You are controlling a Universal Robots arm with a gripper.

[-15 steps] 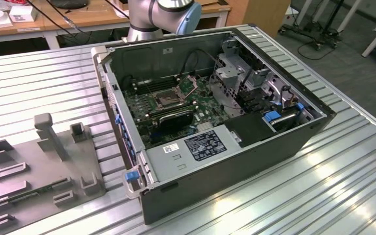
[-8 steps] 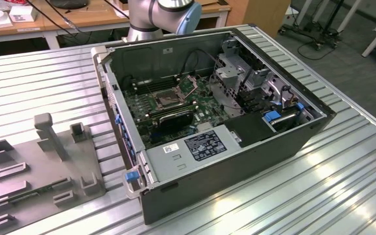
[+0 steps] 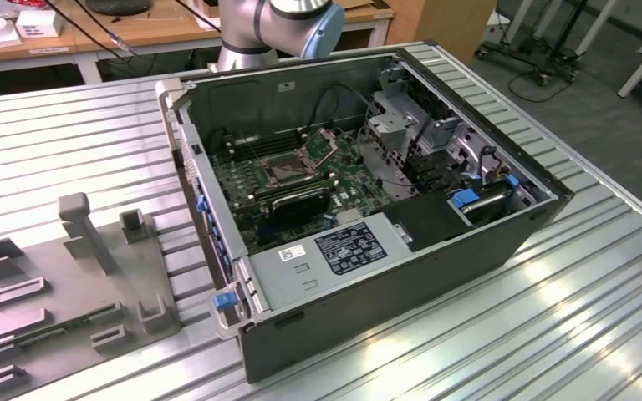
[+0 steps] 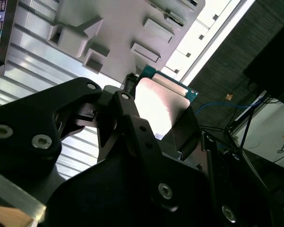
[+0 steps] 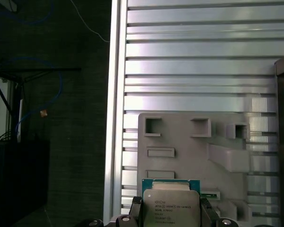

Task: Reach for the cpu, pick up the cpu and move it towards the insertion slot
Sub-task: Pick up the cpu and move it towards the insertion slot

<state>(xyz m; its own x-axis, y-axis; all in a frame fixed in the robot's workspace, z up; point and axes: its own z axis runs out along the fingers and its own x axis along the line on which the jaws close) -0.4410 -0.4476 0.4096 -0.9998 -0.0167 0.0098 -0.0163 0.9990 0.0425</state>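
Note:
The cpu [image 5: 170, 206] is a flat square chip with a pale silvery face and a green rim. My gripper [image 5: 170, 213] is shut on it, one black finger on each of two opposite edges. In the second wrist view the cpu's silvery face is seen, between the black fingers [image 4: 127, 97] of the gripper [image 4: 156, 113]. It hangs well above the grey fixture plate [image 5: 194, 142], apart from it. The insertion slot [image 3: 284, 170] is a square socket with a dark centre and a metal frame, on the motherboard inside the open computer case [image 3: 410, 276]. The arm [image 3: 271, 25] rises behind the case.
The grey fixture plate [image 3: 64, 284], with raised blocks and pockets, lies on the ribbed metal table [image 3: 588, 334] at the exterior view's left of the case. Drive cages and cables [image 3: 421, 142] crowd the case at the socket's right. The table edge and dark floor [image 5: 61, 118] lie beyond the plate.

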